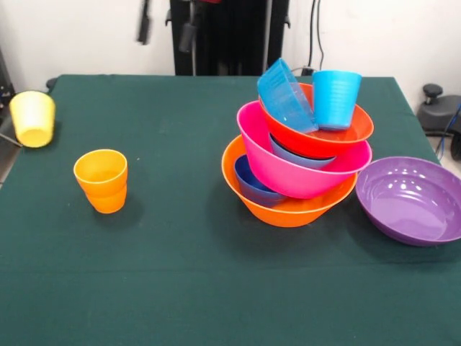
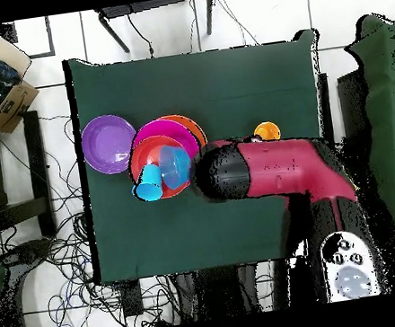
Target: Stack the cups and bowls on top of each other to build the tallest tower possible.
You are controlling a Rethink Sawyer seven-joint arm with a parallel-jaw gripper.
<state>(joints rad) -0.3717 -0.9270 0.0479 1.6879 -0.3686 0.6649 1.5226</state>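
Three cups and several bowls show on the green surface (image 1: 180, 288). The tower (image 1: 299, 162) leans: the large orange bowl (image 1: 288, 210) at the bottom holds a dark blue bowl (image 1: 252, 186), the pink bowl (image 1: 288, 169) sits tilted above it, and the red-orange bowl (image 1: 324, 137) on top carries the light blue cup (image 1: 336, 99) lying on its side and a light blue bowl (image 1: 286, 96) tipped on edge. The purple bowl (image 1: 410, 200) lies just beside the tower. The orange cup (image 1: 102, 180) and the yellow cup (image 1: 33, 118) stand well apart from it. The red arm (image 2: 275, 171) ends just beside the tower in the overhead view; the jaws are hidden, so their opening cannot be told, nor places relative to them.
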